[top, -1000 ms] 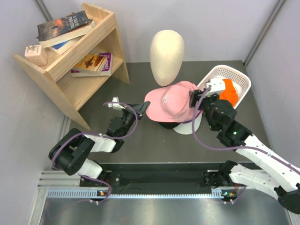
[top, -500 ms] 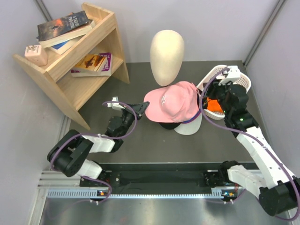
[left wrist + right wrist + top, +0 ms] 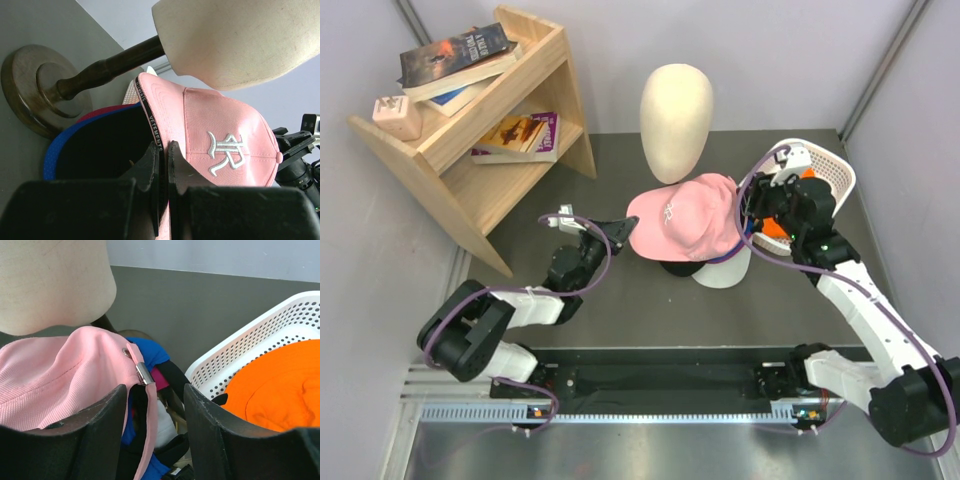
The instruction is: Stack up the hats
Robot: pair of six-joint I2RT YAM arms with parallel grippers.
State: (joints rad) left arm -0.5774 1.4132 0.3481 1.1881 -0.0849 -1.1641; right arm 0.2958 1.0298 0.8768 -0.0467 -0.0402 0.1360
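Tabletop [image 3: 620,300]; one pink cap [image 3: 685,222]; one basket [image 3: 838,172]

Pale walls [image 3: 780,60] box in a dark grey counter [image 3: 640,315]; wooden shelf [image 3: 470,190] with books [image 3: 460,55] sits back left.

Cream mannequin head [image 3: 676,120] at 12 o'clock on grey desk [image 3: 620,300], on a dark wood stand [image 3: 30,85]. White perforated basket [image 3: 835,168] at 2. Wooden shelf [image 3: 480,160] at 10, books [image 3: 455,57] on both tiers, pink block [image 3: 398,117] at its left end.
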